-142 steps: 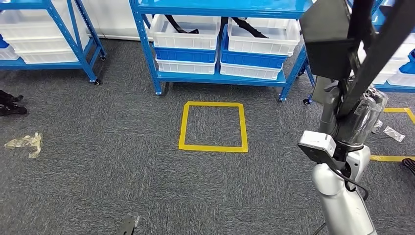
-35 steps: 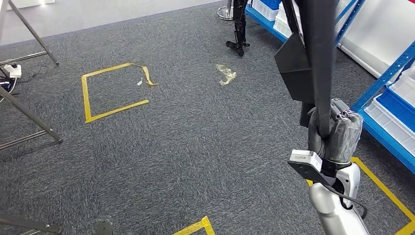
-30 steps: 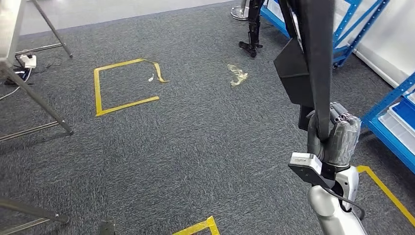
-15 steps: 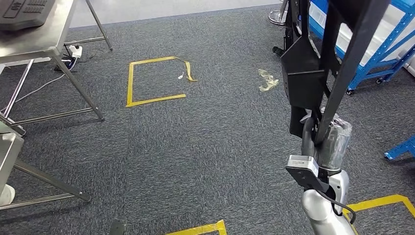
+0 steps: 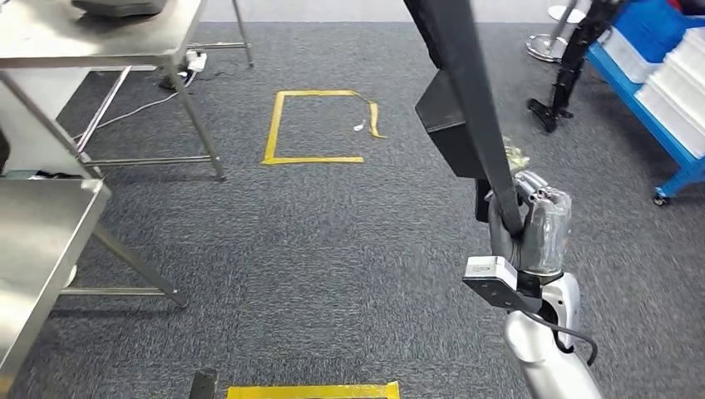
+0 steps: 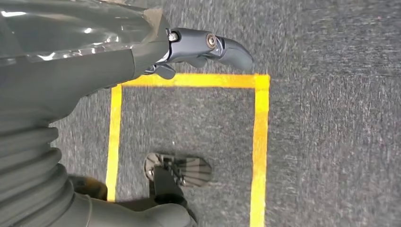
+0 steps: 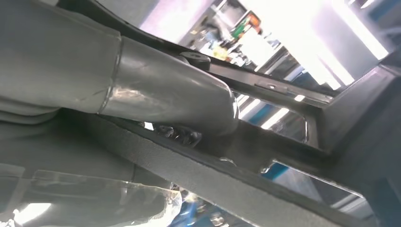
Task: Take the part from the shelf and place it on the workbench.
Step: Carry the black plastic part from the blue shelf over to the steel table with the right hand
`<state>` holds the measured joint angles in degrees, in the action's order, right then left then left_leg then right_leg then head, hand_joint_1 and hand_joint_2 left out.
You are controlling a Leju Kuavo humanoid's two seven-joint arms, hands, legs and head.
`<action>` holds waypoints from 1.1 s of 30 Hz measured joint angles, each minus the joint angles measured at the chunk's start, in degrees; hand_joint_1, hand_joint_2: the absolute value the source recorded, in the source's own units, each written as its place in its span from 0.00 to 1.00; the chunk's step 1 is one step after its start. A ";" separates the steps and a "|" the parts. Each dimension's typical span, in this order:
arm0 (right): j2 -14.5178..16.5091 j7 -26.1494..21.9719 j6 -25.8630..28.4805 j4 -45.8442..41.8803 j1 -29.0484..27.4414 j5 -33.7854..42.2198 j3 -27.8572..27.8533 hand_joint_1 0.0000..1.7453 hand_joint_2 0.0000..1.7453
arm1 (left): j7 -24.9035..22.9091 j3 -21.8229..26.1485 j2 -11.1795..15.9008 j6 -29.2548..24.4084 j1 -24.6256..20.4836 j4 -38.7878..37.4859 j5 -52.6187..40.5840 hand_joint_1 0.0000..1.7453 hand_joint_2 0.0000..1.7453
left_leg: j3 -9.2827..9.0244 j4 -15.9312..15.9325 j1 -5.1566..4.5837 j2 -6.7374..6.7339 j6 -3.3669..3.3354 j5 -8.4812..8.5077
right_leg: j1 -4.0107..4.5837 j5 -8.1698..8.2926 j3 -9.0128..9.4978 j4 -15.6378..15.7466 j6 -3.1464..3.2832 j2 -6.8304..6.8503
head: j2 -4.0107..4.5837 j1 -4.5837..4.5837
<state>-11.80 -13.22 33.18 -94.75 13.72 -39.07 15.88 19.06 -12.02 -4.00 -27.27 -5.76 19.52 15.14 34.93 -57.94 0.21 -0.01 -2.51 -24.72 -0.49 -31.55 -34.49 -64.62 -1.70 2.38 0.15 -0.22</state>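
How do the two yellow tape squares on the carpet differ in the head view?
The far tape square shows whole; the near tape square is cut off by the picture's bottom edge. The far one has a strip peeling loose at one corner; the near one's visible strip lies flat. Both are yellow tape on grey carpet.

The part (image 5: 465, 91) is a long, matte black piece: a slim straight bar with a broader wedge-shaped block partway along it. It stands nearly upright, leaning a little, and runs up out of the head view's top edge. Its lower end sits in the grip of the right hand (image 5: 528, 229), well above the grey carpet. In the right wrist view the part (image 7: 265, 179) crosses as a dark textured bar under the thumb. The workbench (image 5: 37, 241) is a bare steel table well apart from the part.
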 joint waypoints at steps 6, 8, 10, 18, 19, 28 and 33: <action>-1.11 0.16 0.00 1.00 -0.04 0.11 0.59 1.00 0.00 | 0.04 -0.22 -0.81 0.19 0.04 -0.39 0.07 0.00 1.00 | 0.01 -0.18 0.46 4.99 0.11 0.09 | -0.93 -0.09 -2.46 -4.01 -1.77 -2.73 | 0.00 -0.26; -1.31 0.15 0.00 1.20 -0.05 0.09 0.85 1.00 0.00 | 0.04 -0.25 -0.81 0.27 -0.01 -0.44 0.09 0.00 1.00 | 0.20 -0.47 0.66 6.49 0.84 0.02 | -1.53 2.55 0.92 3.08 -2.64 -4.99 | 0.00 -0.37; -1.47 0.14 0.01 1.45 -0.14 0.09 1.06 1.00 0.00 | 0.03 -0.31 -0.79 0.30 -0.03 -0.50 0.09 0.00 1.00 | 0.84 -0.69 0.59 7.69 1.69 0.20 | -1.67 3.21 1.84 5.17 -2.19 -6.52 | 0.00 -0.43; -1.58 0.97 0.13 1.86 -0.45 -0.49 1.43 1.00 0.00 | 0.02 -0.69 -0.55 0.30 -0.21 -1.10 0.08 0.00 1.00 | 7.89 -13.55 0.37 0.85 2.86 -5.77 | -0.46 3.48 1.75 5.14 0.74 -1.37 | 0.00 0.66; -1.60 1.17 0.13 1.87 -0.53 -0.63 1.48 1.00 0.00 | 0.02 -0.74 -0.55 0.30 -0.22 -1.11 0.07 0.00 1.00 | 8.60 -15.11 0.34 0.59 2.67 -6.01 | -0.13 3.40 1.78 5.14 0.94 -0.55 | 0.00 0.66; -1.57 1.97 0.07 1.77 -0.15 -1.33 2.08 1.00 0.00 | 0.08 -0.79 -0.19 0.32 -0.63 -1.19 -0.04 0.00 1.00 | 0.64 -0.68 -1.89 -2.57 -0.64 -0.37 | 1.18 2.58 2.78 5.38 1.16 4.98 | 0.00 0.63; -2.09 2.20 -0.11 1.62 0.08 -1.53 2.22 1.00 0.00 | 0.22 -0.87 -0.38 0.27 -0.54 -1.21 0.38 0.00 1.00 | -0.20 0.76 -0.60 0.96 -1.13 0.83 | 0.36 -2.62 -3.11 -7.24 0.64 -1.81 | 0.00 0.42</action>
<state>-13.89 -11.02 33.06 -93.13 13.79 -40.60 18.10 19.29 -12.89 -4.38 -27.00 -6.29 18.32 15.52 34.73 -57.18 -0.40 0.96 -3.64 -23.89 -0.13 -34.17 -37.60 -71.86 -1.06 0.58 0.15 0.20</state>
